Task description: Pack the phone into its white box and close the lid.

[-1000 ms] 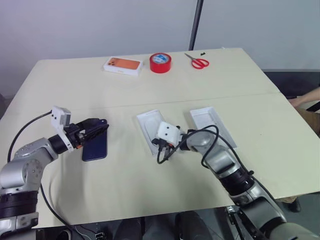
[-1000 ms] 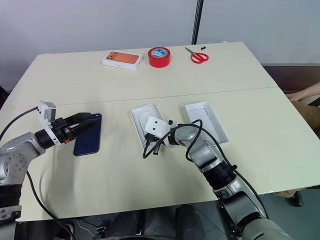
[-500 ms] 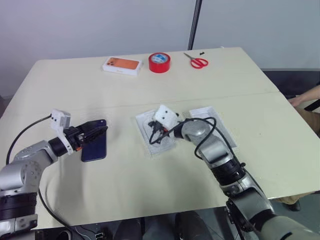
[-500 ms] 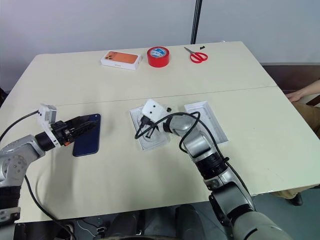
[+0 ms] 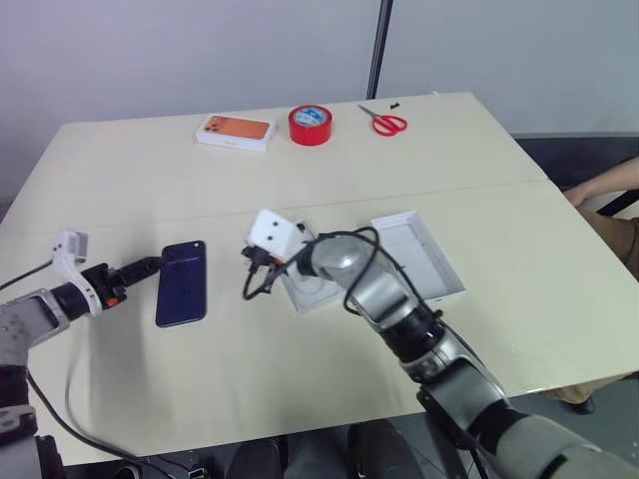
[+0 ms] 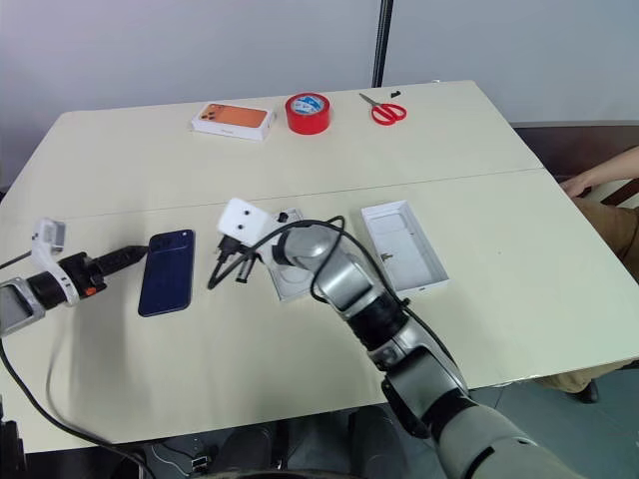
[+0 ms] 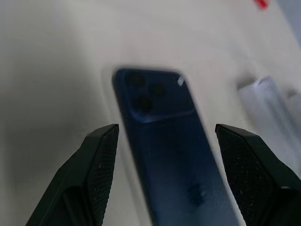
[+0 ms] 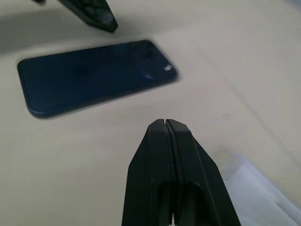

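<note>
Tools first: the left tool, spread, has backed off the phone, now flat at left-centre on the desk; the right tool (pressed together) has swung toward it, leaving the white box unfilled.

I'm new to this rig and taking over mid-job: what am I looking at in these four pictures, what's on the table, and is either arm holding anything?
This is a two-armed humanoid robot at a table. The two wide pictures come from its head camera, looking down; the two close-ups come from cameras on its wrists.

The left gripper has its jaws open at the phone's edge, and that dark blue phone lies flat on the table. The right gripper has its jaws shut on nothing, hanging between the phone and the white box. The lid lies open side up to the right of it.

At the far edge: an orange-topped box, a red tape roll and red scissors.

Nothing is held.
</note>
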`<state>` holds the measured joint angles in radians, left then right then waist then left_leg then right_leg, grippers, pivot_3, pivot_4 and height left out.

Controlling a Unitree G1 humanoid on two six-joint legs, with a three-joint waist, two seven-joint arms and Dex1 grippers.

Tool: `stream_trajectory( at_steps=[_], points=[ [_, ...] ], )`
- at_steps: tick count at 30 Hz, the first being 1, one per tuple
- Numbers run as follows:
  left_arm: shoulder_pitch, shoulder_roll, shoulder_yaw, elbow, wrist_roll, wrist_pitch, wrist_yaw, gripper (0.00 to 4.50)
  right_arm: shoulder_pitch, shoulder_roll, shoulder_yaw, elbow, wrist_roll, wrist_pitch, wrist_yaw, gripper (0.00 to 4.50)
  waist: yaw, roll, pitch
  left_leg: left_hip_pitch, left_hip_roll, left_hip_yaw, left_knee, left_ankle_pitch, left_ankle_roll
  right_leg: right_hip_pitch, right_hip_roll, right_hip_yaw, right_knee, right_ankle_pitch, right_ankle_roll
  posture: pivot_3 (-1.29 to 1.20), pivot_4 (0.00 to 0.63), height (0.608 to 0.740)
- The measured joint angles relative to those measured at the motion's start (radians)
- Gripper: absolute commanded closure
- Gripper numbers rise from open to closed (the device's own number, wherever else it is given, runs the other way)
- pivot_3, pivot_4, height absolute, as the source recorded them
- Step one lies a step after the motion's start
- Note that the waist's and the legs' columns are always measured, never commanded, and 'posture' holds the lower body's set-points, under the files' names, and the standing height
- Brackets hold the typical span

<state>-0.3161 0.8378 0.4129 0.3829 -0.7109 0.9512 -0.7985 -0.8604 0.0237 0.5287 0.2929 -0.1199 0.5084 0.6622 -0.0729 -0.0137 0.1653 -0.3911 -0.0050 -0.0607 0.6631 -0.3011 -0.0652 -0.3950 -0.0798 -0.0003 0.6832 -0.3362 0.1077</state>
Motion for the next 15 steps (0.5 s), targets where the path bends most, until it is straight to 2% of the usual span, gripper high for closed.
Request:
stream_trajectory(
  at_steps=[6,9,15],
  points=[
    [-0.011,0.031,-0.047,0.004,0.040,0.005,-0.049,1.03,-0.029,0.113,0.084,0.174,-0.046,-0.052,-0.005,4.46,0.001,0.000,0.000,0.000,0.000,0.000,0.000,0.000,0.000,0.000,-0.001,0.000,0.000,0.000,0.000,0.00,0.150,0.740],
    [-0.016,0.026,-0.068,0.003,0.065,-0.004,-0.069,1.03,-0.049,0.141,0.116,0.276,-0.094,-0.081,-0.033,4.46,0.004,0.001,-0.001,0.000,0.000,0.000,0.000,0.000,0.000,0.001,-0.002,0.000,0.000,0.000,0.000,0.00,0.150,0.740],
    [0.002,-0.015,-0.086,-0.051,0.084,-0.005,-0.086,1.03,-0.058,0.146,0.116,0.341,-0.116,-0.143,-0.059,4.46,0.007,0.010,-0.008,0.004,-0.001,-0.001,0.000,0.000,0.000,0.005,-0.004,0.000,0.000,0.000,0.000,0.00,0.150,0.740]
  ],
)
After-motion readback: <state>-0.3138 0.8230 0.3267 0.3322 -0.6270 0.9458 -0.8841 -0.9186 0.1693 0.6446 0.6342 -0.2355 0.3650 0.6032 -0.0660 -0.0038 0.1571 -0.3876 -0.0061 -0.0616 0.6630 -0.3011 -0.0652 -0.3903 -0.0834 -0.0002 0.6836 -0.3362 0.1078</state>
